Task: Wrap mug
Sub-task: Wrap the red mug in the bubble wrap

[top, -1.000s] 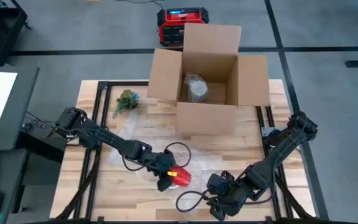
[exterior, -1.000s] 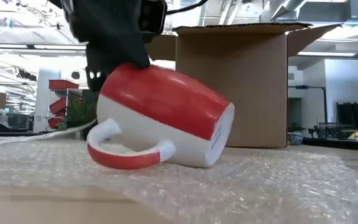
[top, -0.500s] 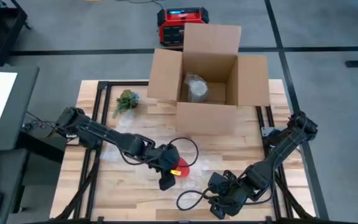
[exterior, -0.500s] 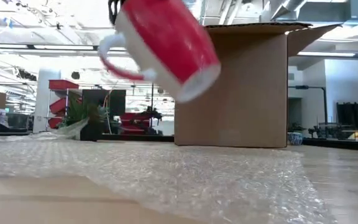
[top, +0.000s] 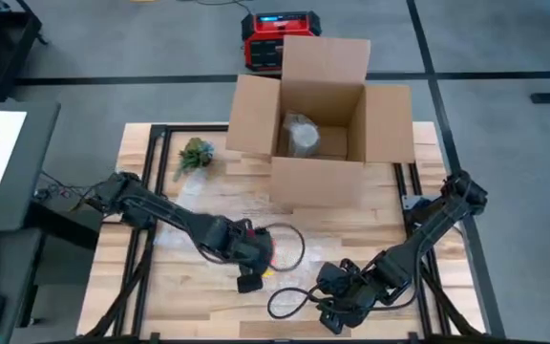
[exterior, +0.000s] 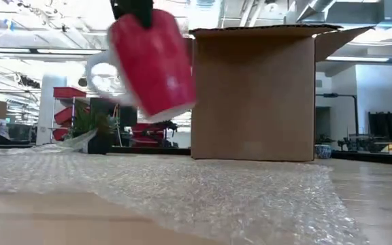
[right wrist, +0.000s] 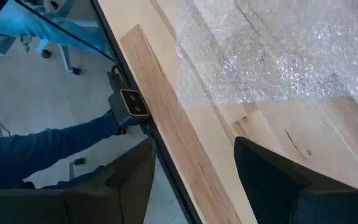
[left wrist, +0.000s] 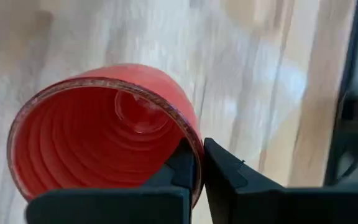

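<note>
One red mug (exterior: 152,64) hangs in the air above the bubble wrap (exterior: 203,194) near the middle of the tabletop (top: 208,296), tilted, clear of the sheet. The left gripper (left wrist: 197,171) has its jaws clamped on the mug's rim. The right gripper (right wrist: 194,180) waits near the front edge, jaws apart. A cardboard box (top: 323,124) stands open at the back edge.
</note>
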Available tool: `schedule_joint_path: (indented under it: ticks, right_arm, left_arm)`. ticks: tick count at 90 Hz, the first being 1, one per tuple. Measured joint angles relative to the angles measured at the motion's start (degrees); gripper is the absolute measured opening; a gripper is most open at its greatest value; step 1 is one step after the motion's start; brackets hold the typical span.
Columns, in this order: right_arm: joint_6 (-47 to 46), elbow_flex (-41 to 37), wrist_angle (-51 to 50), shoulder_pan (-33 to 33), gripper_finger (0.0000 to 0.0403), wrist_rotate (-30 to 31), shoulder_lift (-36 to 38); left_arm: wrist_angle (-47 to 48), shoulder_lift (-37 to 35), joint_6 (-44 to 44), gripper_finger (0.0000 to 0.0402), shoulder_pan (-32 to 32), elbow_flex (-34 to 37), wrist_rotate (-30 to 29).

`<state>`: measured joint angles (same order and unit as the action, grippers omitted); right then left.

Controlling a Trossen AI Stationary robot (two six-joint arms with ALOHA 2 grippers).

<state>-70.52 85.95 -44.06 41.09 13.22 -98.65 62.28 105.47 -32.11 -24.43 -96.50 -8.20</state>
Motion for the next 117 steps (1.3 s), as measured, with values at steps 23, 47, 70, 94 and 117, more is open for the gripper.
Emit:
schedule_joint_path:
  ticks: [23, 47, 70, 94, 117]
  right_arm:
    - [-0.7, 0.0, 0.47, 0.01, 0.0207, -0.39, 0.0]
    - [-0.99, 0.0, 0.38, 0.12, 0.0207, -1.12, 0.0]
    - [-0.57, 0.0, 0.4, 0.12, 0.0207, -1.17, 0.0]
    - [-0.55, 0.0, 0.4, 0.12, 0.0207, -1.17, 0.0]
    - [-0.42, 0.0, 0.43, 0.12, 0.0207, -1.17, 0.0]
  left_arm:
    - [1.76, 6.94, 3.09, 0.0, -0.54, -5.94, -0.42]
    - [1.9, 8.02, 2.76, 0.0002, -0.39, -6.17, 0.36]
    - [1.64, 8.16, 1.56, 0.0026, -0.26, -6.17, 0.52]
    - [1.24, 9.12, 1.24, 0.0032, -0.1, -5.55, 0.64]
    - [-0.48, 9.01, 1.15, 0.0082, 0.31, -5.54, 1.92]
